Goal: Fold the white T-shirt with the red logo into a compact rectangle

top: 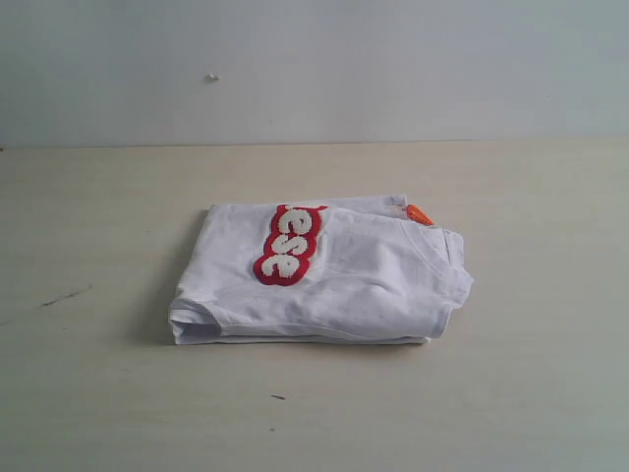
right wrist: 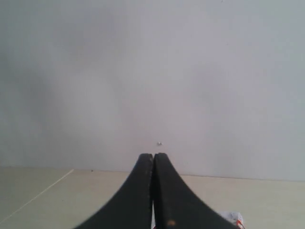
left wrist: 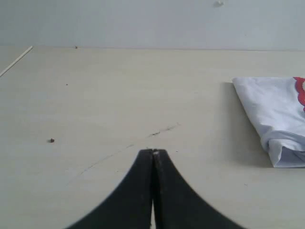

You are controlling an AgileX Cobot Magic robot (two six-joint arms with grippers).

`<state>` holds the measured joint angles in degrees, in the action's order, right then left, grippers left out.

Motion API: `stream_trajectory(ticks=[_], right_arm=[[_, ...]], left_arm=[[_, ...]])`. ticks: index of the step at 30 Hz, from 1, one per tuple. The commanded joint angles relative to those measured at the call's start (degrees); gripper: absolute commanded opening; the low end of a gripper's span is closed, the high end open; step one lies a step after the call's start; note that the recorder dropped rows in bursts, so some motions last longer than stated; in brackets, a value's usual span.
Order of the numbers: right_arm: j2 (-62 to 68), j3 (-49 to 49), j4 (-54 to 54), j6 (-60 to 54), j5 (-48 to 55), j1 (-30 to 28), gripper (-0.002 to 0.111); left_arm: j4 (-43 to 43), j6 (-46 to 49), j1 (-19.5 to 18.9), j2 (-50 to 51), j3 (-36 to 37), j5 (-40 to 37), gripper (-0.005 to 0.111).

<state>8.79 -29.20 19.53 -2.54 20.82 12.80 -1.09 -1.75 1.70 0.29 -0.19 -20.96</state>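
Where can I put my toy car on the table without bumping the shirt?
Bare table lies all around the folded white T-shirt: a wide patch left of it, another right of it, a strip between it and the wall, and a strip in front. Only the middle is taken.

The left gripper (left wrist: pixel 153 151) and right gripper (right wrist: pixel 153 155) are smooth matt black, broad at the base, curving to narrow ends.
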Motion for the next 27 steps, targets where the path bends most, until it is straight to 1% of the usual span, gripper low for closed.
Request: stream_trajectory(ticks=[1, 3, 16, 19, 27], right_arm=[[-2.59, 0.37, -2.46, 1.27, 4.11, 0.19, 0.000], [-2.88, 0.37, -4.60, 1.13, 4.90, 0.19, 0.000], [-2.85, 0.27, -4.53, 1.13, 5.34, 0.19, 0.000], [-2.85, 0.27, -8.09, 1.13, 3.04, 0.19, 0.000], [-2.75, 0.63, -8.57, 1.13, 0.44, 0.19, 0.000]], left_arm=[[0.16, 0.29, -0.17, -0.29, 0.19, 0.70, 0.000], [0.16, 0.29, -0.17, -0.29, 0.19, 0.70, 0.000], [0.16, 0.29, -0.17, -0.29, 0.19, 0.70, 0.000], [0.16, 0.29, -0.17, -0.29, 0.19, 0.70, 0.000], [0.16, 0.29, -0.17, -0.29, 0.19, 0.70, 0.000]])
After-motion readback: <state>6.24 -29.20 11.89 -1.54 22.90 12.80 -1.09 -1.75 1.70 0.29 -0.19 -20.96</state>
